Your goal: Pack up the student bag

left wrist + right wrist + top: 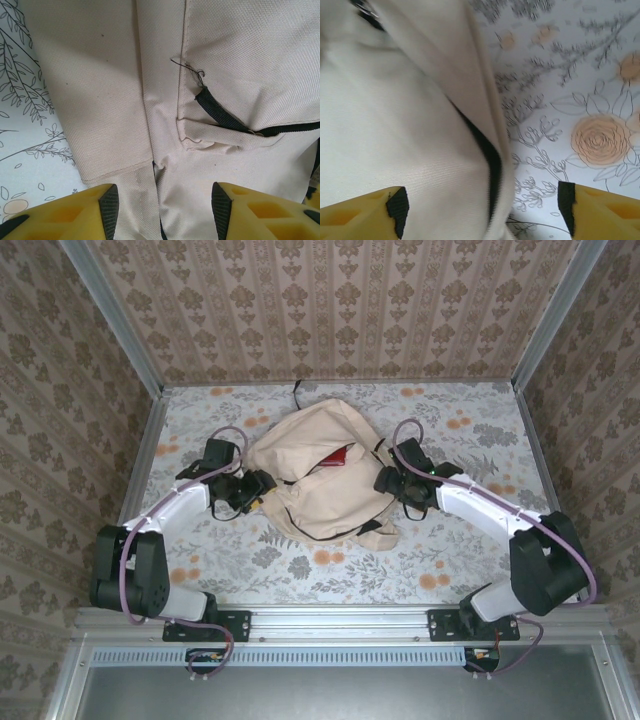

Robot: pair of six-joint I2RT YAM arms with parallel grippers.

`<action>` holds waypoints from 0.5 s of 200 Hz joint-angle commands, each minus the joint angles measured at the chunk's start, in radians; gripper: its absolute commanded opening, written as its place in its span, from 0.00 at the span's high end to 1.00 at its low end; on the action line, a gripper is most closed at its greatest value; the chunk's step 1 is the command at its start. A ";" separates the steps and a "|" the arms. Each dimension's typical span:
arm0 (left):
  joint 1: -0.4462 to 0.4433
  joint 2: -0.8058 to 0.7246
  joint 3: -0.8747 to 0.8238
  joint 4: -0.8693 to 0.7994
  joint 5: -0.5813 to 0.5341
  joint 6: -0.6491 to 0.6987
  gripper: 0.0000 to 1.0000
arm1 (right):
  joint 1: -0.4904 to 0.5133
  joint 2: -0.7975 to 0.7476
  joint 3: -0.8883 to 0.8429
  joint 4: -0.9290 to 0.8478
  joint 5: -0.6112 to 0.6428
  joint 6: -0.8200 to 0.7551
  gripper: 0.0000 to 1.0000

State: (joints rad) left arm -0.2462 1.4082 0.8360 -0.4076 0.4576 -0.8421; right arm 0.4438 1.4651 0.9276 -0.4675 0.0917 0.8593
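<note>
The student bag, a beige fabric backpack, lies in the middle of the floral table with its top opening gaping, and something red shows inside. My left gripper is at the bag's left side. In the left wrist view the gripper is open, its yellow fingers standing apart over the beige cloth near a black zipper. My right gripper is at the bag's right side. It is open too, straddling the bag's edge and its black trim.
The table has a floral cover. Metal posts and patterned walls close it in on the left, back and right. A black loop pokes out behind the bag, and a black strap lies at its near right corner.
</note>
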 commanded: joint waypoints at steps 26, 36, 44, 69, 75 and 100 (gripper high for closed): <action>0.003 -0.018 0.019 -0.014 0.012 0.017 0.44 | -0.014 0.085 -0.007 0.103 -0.176 0.003 0.41; 0.002 -0.018 0.019 -0.015 0.011 0.016 0.43 | -0.019 0.094 -0.007 0.109 -0.175 0.003 0.53; 0.002 -0.018 0.021 -0.015 0.012 0.016 0.43 | -0.025 0.098 -0.006 0.102 -0.165 0.006 0.61; 0.000 -0.018 0.022 -0.016 0.010 0.018 0.43 | -0.030 0.055 -0.044 0.067 -0.098 0.009 0.82; -0.001 -0.018 0.021 -0.015 0.010 0.018 0.43 | -0.030 0.033 -0.064 0.065 -0.085 0.004 0.85; -0.008 -0.014 0.016 -0.009 0.002 0.020 0.41 | -0.049 -0.067 -0.160 0.026 -0.037 -0.031 0.89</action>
State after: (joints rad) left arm -0.2474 1.4082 0.8360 -0.4091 0.4572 -0.8413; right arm 0.4183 1.4921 0.8509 -0.3492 -0.0315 0.8619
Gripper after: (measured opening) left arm 0.584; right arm 0.118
